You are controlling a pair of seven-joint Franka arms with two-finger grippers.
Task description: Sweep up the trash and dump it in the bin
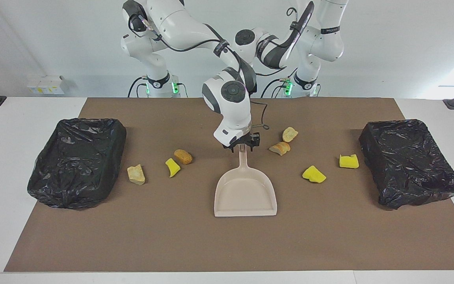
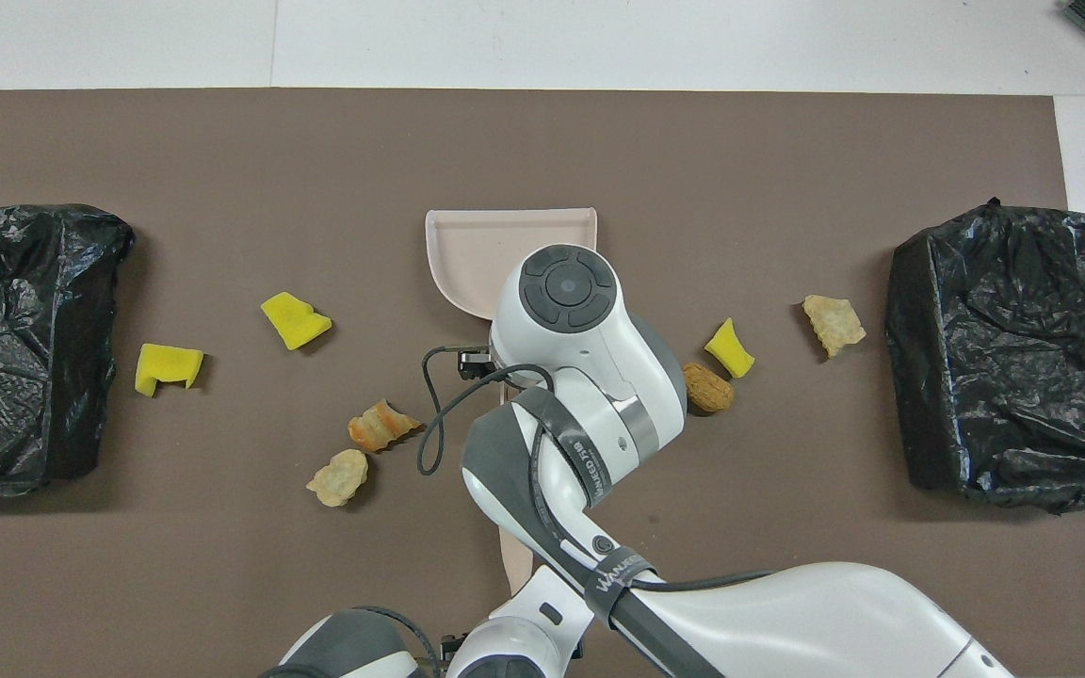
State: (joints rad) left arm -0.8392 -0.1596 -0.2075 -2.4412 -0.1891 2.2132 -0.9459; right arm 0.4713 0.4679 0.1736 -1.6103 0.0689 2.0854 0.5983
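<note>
- Yellow and tan trash [image 1: 313, 174], all seven chunks, lies unswept on the worktop [image 1: 179, 236] at three and nine o'clock of the empty dustpan [image 1: 245, 193] in the facing view.
- Right gripper [image 1: 244, 146] straddles the dustpan handle; whether it grips cannot be told.
- Left gripper [image 2: 456, 648] waits at six o'clock overhead, by the brush handle [image 2: 516, 560]; its state cannot be told.

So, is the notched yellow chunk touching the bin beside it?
Apart. The overhead view shows bare mat between the notched yellow chunk and the bin.

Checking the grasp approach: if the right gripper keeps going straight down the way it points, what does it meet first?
Most likely the dustpan's handle: the right gripper points down right at its upper end, perhaps already touching.
</note>
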